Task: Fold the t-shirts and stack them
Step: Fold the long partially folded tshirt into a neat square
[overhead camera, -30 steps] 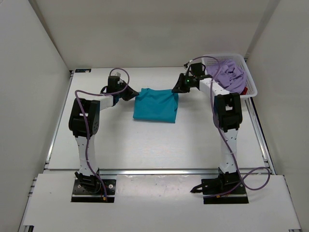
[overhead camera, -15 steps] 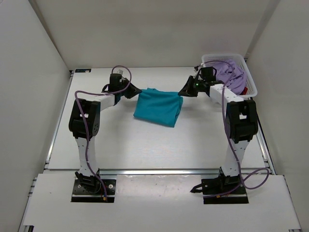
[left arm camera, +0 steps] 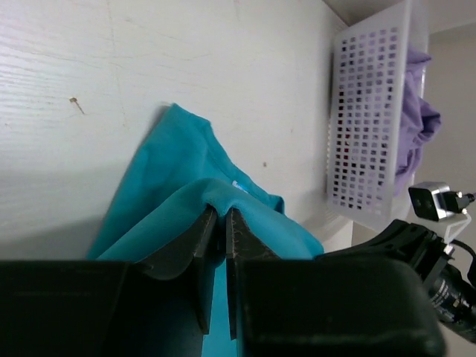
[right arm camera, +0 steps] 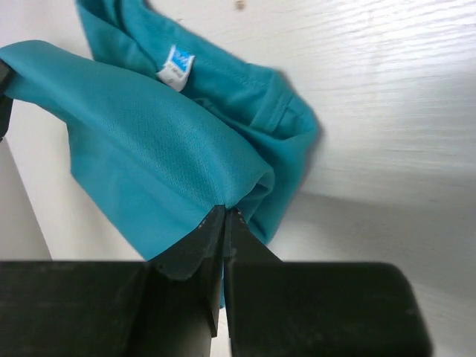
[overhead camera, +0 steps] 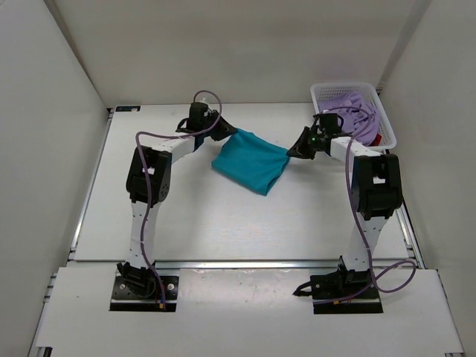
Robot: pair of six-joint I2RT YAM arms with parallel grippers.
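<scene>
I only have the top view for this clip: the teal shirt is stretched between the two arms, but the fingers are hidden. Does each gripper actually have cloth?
Observer: Yes. The left wrist view shows the left gripper closed on a raised fold of the teal t-shirt.
Operator: And the right one?
Observer: The right gripper pinches a bunched edge of the same shirt, jaws shut on it.
Operator: Anything that tells me how the shirt is oriented?
Observer: The right wrist view shows the small white and blue neck label exposed on the lower layer, beyond the lifted one.
</scene>
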